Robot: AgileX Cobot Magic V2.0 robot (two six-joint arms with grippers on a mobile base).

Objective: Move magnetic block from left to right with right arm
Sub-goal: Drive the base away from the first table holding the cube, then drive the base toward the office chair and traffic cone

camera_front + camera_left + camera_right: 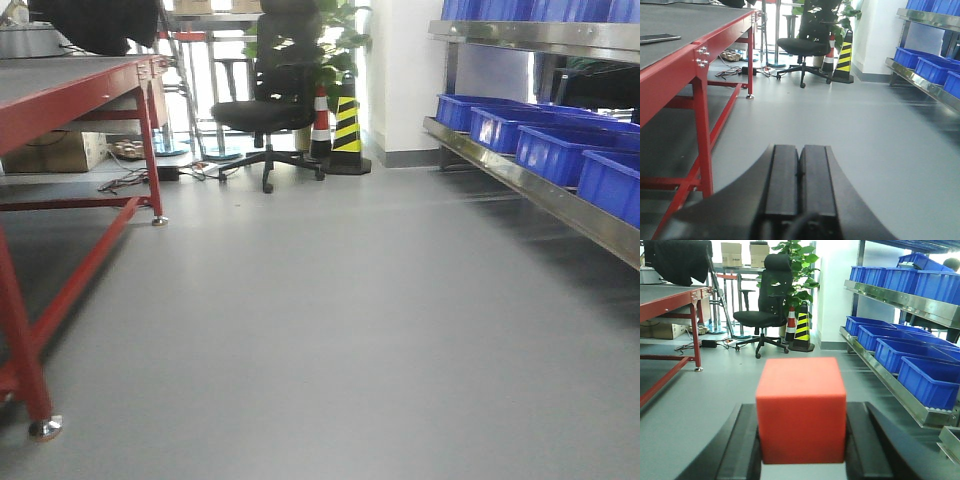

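Note:
The magnetic block [801, 410], a bright-red cube, fills the lower middle of the right wrist view. My right gripper [802, 412] is shut on it, one black finger pressed against each side face. It is held up off the grey floor, facing the room. In the left wrist view my left gripper [800, 152] is shut, its two black pads pressed together with nothing between them. Neither gripper nor the block shows in the front view.
A red-framed table [60, 90] stands on the left, with a phone [659, 38] on its top. Metal shelving with blue bins [545, 150] runs along the right. A black office chair [270, 105], a striped cone [347, 125] and a plant stand at the back.

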